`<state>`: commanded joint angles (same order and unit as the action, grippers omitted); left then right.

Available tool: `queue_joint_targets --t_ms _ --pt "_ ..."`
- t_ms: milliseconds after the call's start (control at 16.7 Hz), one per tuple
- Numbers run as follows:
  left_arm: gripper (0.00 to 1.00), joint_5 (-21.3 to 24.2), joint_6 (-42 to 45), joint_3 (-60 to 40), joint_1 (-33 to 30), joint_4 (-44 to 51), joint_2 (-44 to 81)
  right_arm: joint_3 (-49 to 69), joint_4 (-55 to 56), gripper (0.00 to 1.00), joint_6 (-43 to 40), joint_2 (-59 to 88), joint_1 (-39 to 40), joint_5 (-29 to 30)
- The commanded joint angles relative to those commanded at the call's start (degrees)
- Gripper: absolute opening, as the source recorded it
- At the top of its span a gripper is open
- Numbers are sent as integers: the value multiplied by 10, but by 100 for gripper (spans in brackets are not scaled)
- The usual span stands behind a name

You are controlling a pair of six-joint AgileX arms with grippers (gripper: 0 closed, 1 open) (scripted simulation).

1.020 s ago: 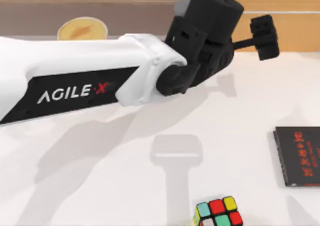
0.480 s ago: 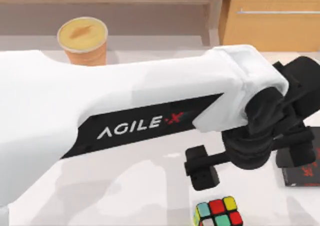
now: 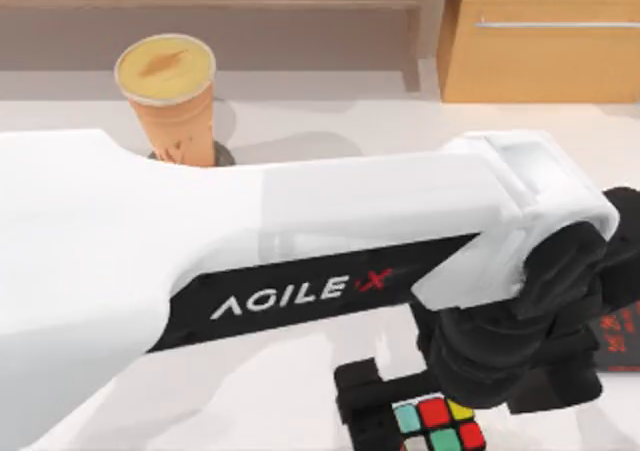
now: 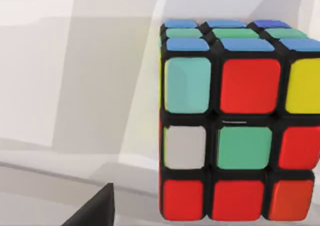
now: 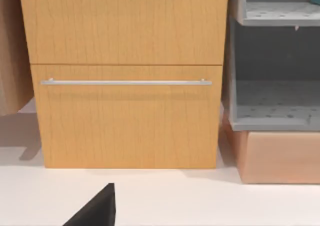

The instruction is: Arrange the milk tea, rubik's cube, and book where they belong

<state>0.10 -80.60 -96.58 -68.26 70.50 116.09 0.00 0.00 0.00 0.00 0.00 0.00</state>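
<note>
While my left arm (image 3: 300,261) stretches across the bench (image 3: 330,131) from the top view's left toward its lower right, its pincer (image 3: 425,421) hangs right at the rubik's cube (image 3: 438,425), which sits at the near edge of the bench toward the right. From above I can see one dark finger (image 3: 365,411) just beside the cube's left face; the other side is hidden under the black wrist, so I cannot tell whether the pincer is spread apart or pressed against the cube. In the left wrist view the rubik's cube (image 4: 235,136) looms close, resting flat on the pale bench, its facing side showing light-blue, red, yellow, white and green squares framed in black, with a row of blue and green squares on the face above. A dark finger tip (image 4: 95,208) pokes into the corner of that view, apart from the cube.

The milk tea (image 3: 170,96) stands upright at the far left of the bench, its pale yellow lid facing the camera, well apart from the cube. A thin black book (image 3: 620,336) with red lettering lies at the right edge, mostly covered by the arm's wrist.

The right wrist view faces a wooden cabinet (image 5: 125,80) with a metal bar handle (image 5: 125,82), and beside it a grey shelf unit (image 5: 275,75). A dark finger tip (image 5: 95,208) of the right pincer shows there; I cannot tell how it stands.
</note>
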Motion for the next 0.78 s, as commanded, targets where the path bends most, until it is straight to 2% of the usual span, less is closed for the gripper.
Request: queue_joint_targets --t_ms 300,780 --pt "100 0 2 9 2 -11 2 0 0 100 0 0 0 0" --pt "100 0 1 97 1 -125 28 0 0 100 0 0 0 0"
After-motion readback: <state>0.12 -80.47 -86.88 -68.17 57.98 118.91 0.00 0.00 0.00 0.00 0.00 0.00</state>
